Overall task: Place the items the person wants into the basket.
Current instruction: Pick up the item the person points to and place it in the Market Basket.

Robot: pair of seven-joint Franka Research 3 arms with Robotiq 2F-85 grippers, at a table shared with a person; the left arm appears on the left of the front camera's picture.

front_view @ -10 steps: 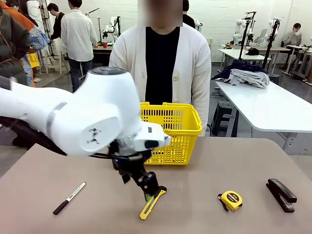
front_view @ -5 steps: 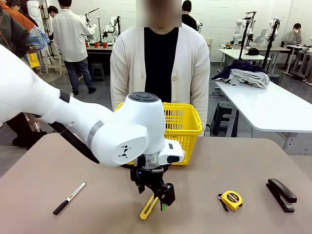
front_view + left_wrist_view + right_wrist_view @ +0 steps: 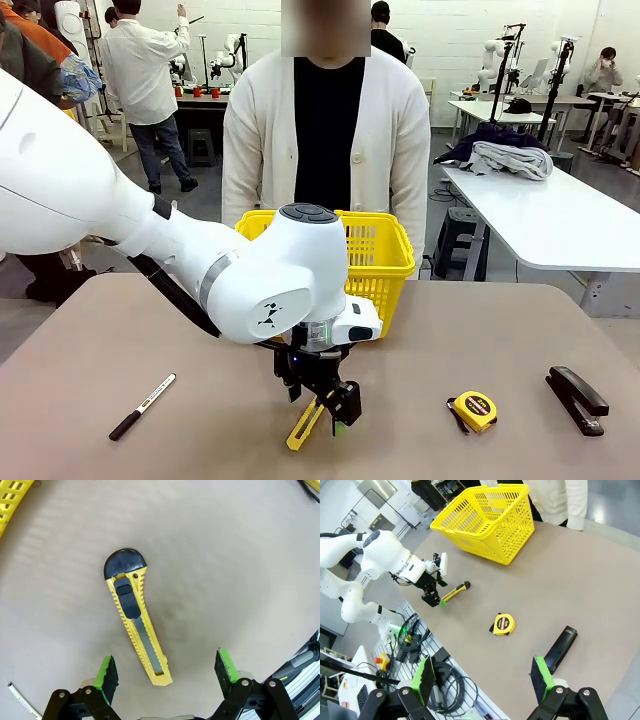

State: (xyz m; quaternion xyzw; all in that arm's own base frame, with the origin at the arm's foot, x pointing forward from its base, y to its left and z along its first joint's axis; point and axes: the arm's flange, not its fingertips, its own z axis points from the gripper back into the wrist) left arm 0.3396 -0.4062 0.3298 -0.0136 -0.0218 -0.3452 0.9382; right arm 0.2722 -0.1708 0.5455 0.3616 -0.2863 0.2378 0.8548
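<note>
Front and wrist views of a desk [image 3: 480, 330] with the yellow basket [image 3: 375, 262] as the reference point. The person [image 3: 325, 130] stands directly behind the basket, at the far edge. The yellow utility knife [image 3: 303, 428] lies flat on the desk in front of the basket, on the robot's side, outside it; its black end points toward the basket, as the right wrist view shows [image 3: 455, 592]. The left arm [image 3: 200, 260] reaches across the basket's front wall and hangs its jaws low over the knife. In the left wrist view the jaws stand wide open, one green pad [image 3: 106, 672] on each side of the knife's [image 3: 137, 625] plain yellow end, touching neither side and holding nothing; whether the fingertips rest on the desk cannot be judged from these angles. The tape measure [image 3: 474, 410] sits to the robot's right of the basket and nearer the robot, with the black stapler [image 3: 577, 398] farther right again. The white-barrelled marker [image 3: 141, 407] lies well to the basket's left. The right arm's jaws, seen by their green pads [image 3: 426, 679], are spread wide and empty, high above the desk and well apart from the basket [image 3: 485, 520].
</note>
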